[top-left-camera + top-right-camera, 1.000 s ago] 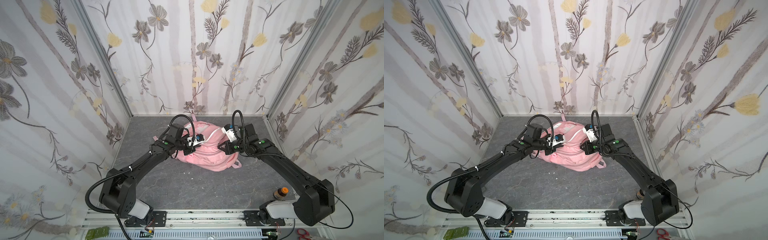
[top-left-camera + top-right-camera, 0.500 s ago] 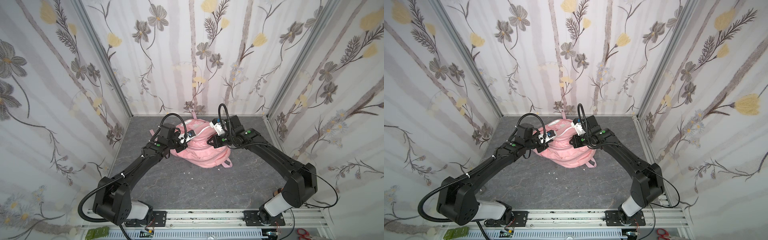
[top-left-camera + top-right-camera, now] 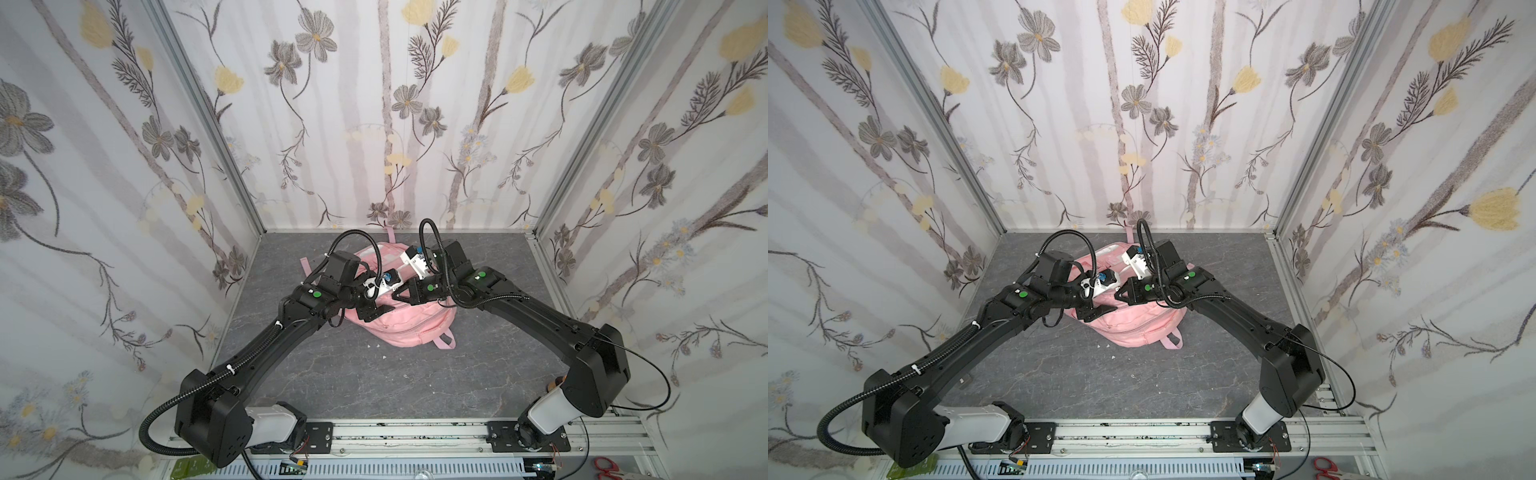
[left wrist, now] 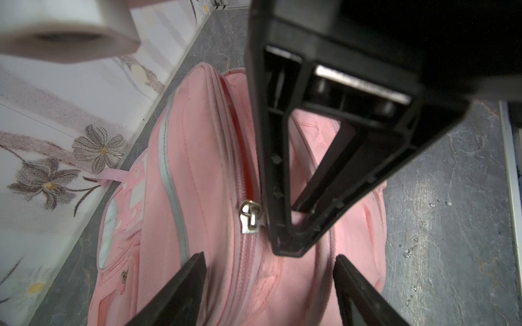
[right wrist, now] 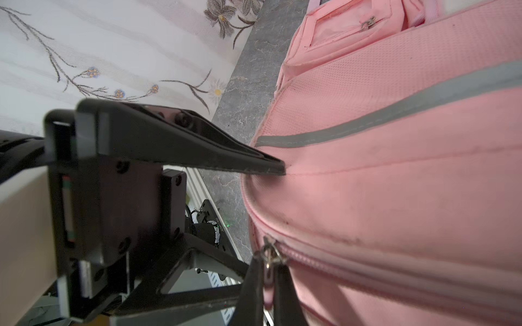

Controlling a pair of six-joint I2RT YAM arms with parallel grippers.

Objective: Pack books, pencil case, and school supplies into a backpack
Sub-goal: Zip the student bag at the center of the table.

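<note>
2 arms, the left arm (image 3: 257,357) and the right arm (image 3: 540,320), meet over the pink backpack (image 3: 415,328). It lies on the grey surface (image 3: 374,386) close to the back wall, roughly midway between the side walls.

The right fingers (image 5: 251,288) are pressed together on the zipper pull (image 5: 268,255). The right wrist view shows its metal ring at their tips and a pink strip pinched between them. In the left wrist view the metal part of the pull sits just beside those closed tips. On 1 side of it the zipper (image 4: 248,268) gapes, with a reddish inside showing, and on the other side it is closed.

The left fingers (image 4: 180,290) stand wide apart and hold nothing. They straddle the closed stretch of zipper. In the right wrist view 1 of them touches the fabric with its tip, just beside the end of a grey strip (image 5: 395,113) sewn across the pack.
</note>
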